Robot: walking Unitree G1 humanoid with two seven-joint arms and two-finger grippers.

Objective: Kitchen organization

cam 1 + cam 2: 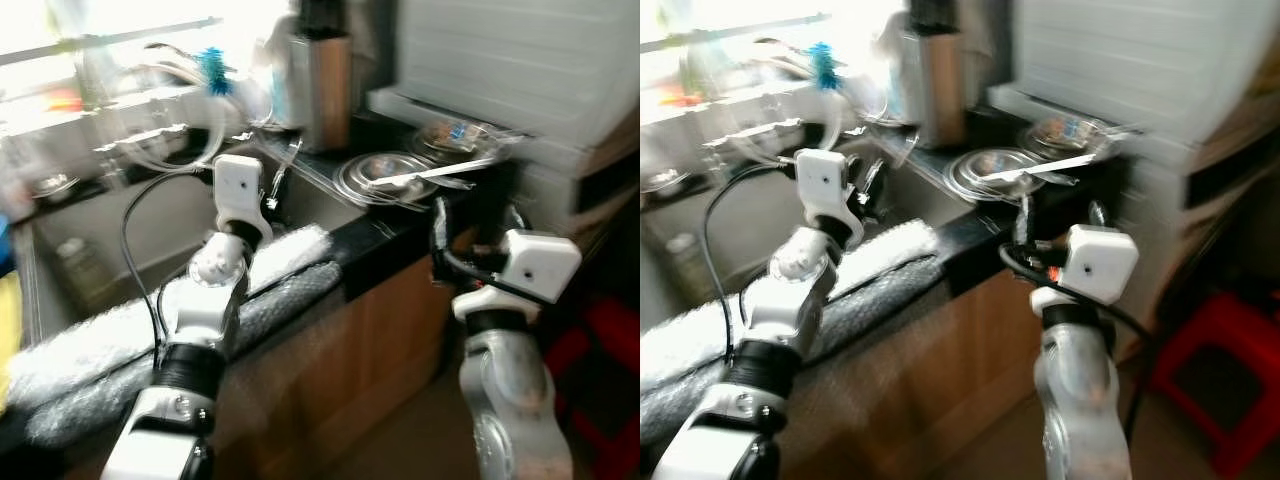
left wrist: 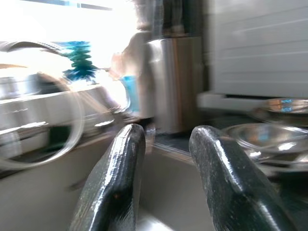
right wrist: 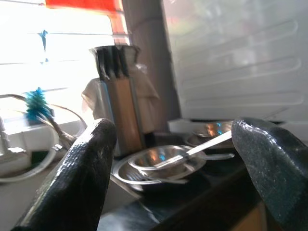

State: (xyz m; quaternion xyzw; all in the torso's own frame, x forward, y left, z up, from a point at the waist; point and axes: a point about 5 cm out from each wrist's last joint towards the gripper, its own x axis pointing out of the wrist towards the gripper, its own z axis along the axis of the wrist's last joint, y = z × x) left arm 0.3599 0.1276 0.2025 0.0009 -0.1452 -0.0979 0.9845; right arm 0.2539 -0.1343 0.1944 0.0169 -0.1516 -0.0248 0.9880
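The sink (image 1: pixel 120 240) was the landmark: a grey basin set in a black counter (image 1: pixel 385 235), with bubble wrap (image 1: pixel 110 345) draped along its front edge. A blue bottle brush (image 1: pixel 213 70) stood behind the sink near the bright window, and a clear hose (image 2: pixel 43 139) looped beside it. The left gripper (image 2: pixel 166 159) hung over the sink's right part, its two black fingers a narrow gap apart and holding nothing. Just right of the sink's back corner stood a knife block (image 3: pixel 118 96) of steel and wood. Farther right of the sink, steel bowls (image 1: pixel 385 178) lay stacked on the counter with a long steel utensil (image 3: pixel 202 146) resting across them; another bowl (image 1: pixel 455 135) sat behind. The right gripper (image 3: pixel 175 168) was at the counter's front edge before those bowls, fingers spread wide and empty. Behind the bowls stood a white ribbed appliance (image 1: pixel 510 60). Wooden cabinet fronts (image 1: pixel 390 340) ran below the counter, and a red stool (image 1: pixel 1220 370) stood on the floor to the far right. The pictures were blurred and no writing was readable.
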